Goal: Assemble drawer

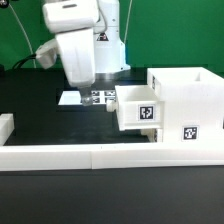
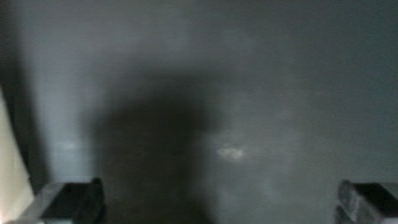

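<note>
1. Looking at the drawer point(image 1: 185, 100), the big white shell sits by the bench's front edge toward the exterior view's right corner. One small tray point(image 1: 137, 108) pokes out of its open side, only partly in by the look of it. If it's crooked in the slot, any push could jam it or shove the whole shell along the bench point(image 1: 40, 115).
2. Another white piece point(image 1: 5, 127) sits at the exterior view's left end of the front edge, mostly cropped, so I can't say what it is. If it's the second tray, that's a long reach.
3. The claw point(image 2: 217, 205) is spread wide and pinching nothing; the wrist view shows only bare dark bench between the fingertips point(image 2: 71, 200). It hangs left of the tray in the exterior view, over bare bench. Coming down off-line, it could clip the tray's wall and skew it.
4. The low white rail point(image 1: 100, 155) borders the front edge right against the shell. Probably a decent backstop, but pushing sideways along it, the shell could still slide.
</note>
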